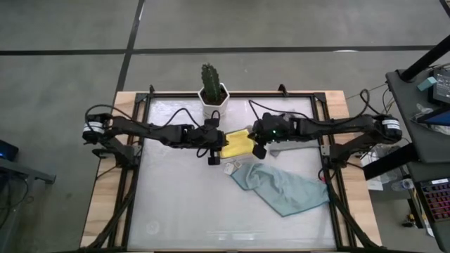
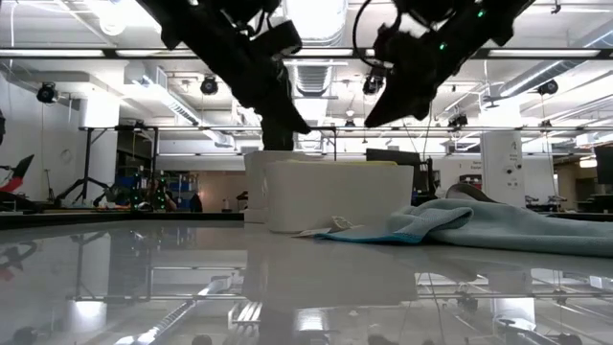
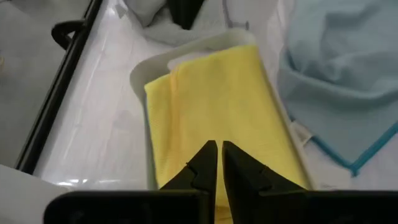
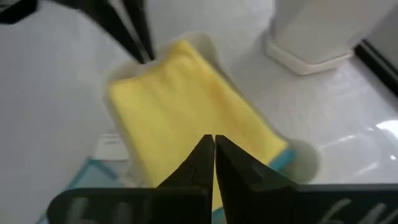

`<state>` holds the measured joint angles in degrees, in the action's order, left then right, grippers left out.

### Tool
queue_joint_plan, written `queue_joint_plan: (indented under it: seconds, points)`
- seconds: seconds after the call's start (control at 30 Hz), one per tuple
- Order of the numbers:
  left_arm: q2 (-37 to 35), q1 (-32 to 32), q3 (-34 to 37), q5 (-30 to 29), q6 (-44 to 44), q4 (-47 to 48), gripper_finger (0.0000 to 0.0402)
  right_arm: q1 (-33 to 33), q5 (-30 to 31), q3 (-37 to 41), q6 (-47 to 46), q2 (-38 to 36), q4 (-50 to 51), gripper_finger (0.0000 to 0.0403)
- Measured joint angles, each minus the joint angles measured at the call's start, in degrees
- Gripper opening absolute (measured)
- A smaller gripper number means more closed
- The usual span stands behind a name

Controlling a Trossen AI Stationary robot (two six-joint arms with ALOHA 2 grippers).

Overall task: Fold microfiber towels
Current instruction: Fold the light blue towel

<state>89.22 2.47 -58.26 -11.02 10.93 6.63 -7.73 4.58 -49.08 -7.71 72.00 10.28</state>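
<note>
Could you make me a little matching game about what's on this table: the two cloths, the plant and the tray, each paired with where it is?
Things:
1. folded yellow microfiber towel
2. crumpled pale teal microfiber towel
3. green cactus in a white pot
4. white rectangular plastic tray

Places:
A. at the table's far edge, mid-width
B. loose on the table, toward the right arm's side
C. lying in the tray
D. mid-table, under both shut pairs of fingers

Pairs: 1-C, 2-B, 3-A, 4-D

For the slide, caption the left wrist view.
Shut left gripper above folded yellow towel in white tray, pale teal towel alongside.
</note>
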Motion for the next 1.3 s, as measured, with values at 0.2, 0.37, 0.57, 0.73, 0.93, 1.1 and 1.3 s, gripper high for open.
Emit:
queue_joint_plan:
  seconds: [0.2,0.37,0.57,0.73,0.93,1.1,1.3]
  points:
    - [-0.1,-3.9,0.0,0.0,-1.7,-0.2,0.0011,7.3,-0.3,0.0,-4.2,-1.2,2.2,0.0009]
    - [-0.1,-8.2,0.0,0.0,-1.7,-1.8,0.0011,14.3,-3.0,0.0,-6.0,-0.3,4.1,0.0031]
    - [-0.1,-12.9,0.0,0.1,-2.6,-7.1,0.0011,22.2,-4.2,0.0,-10.2,2.9,4.5,0.0103]
    - [-0.1,-16.7,-0.2,0.0,-7.3,-9.4,0.0011,27.4,-4.0,0.0,-7.7,9.2,4.5,0.0163]
    - [0.0,-25.0,-0.2,-7.2,-9.6,-11.4,0.0011,29.2,2.6,0.0,-9.4,16.4,4.5,0.0182]
    - [0.0,-31.7,-0.2,-16.5,-9.1,-11.7,0.0011,29.3,5.7,0.0,-10.7,19.6,4.0,0.0172]
    - [0.0,-34.4,-0.2,-19.8,-9.1,-11.8,0.0011,29.3,7.7,-0.1,-10.5,22.8,0.5,0.0117]
